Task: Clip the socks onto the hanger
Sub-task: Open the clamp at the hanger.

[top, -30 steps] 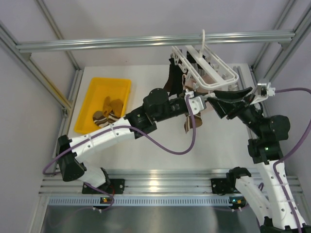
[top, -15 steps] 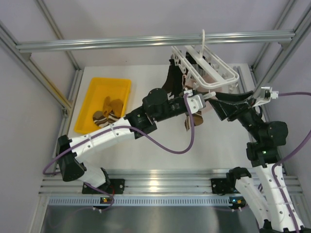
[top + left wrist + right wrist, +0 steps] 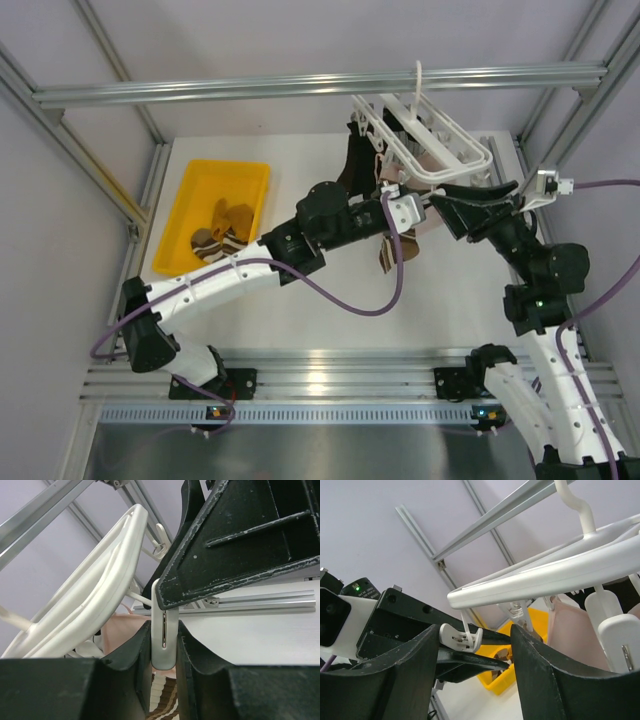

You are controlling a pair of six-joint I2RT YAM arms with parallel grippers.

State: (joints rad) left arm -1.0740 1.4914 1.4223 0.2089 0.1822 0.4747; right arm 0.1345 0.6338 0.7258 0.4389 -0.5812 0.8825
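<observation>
– Left gripper [image 3: 163, 632] is clenched on one white clip [image 3: 164, 655] of the hanger [image 3: 545, 577]; we see its two fingers pressed flat against the clip's sides.
– Agreed; the right gripper [image 3: 474, 630] stands released, fingers wide apart, one tip right at the top of that same clip.
– Counting now; we make it two arms, one hanger, one yellow tray [image 3: 215, 185].
– And five socks; a striped sock [image 3: 162, 705] directly beneath the held clip, a pink sock [image 3: 570, 625] and a dark sock [image 3: 352, 165] hanging under the frame; then a mustard sock [image 3: 238, 214] and a second striped sock [image 3: 208, 240] lying in the tray.
– Whether the clip bites the striped sock we cannot tell.
– Against half a second ago, we see the right wrist turned a little; the left arm has barely shifted; the socks in the tray lie as before.
</observation>
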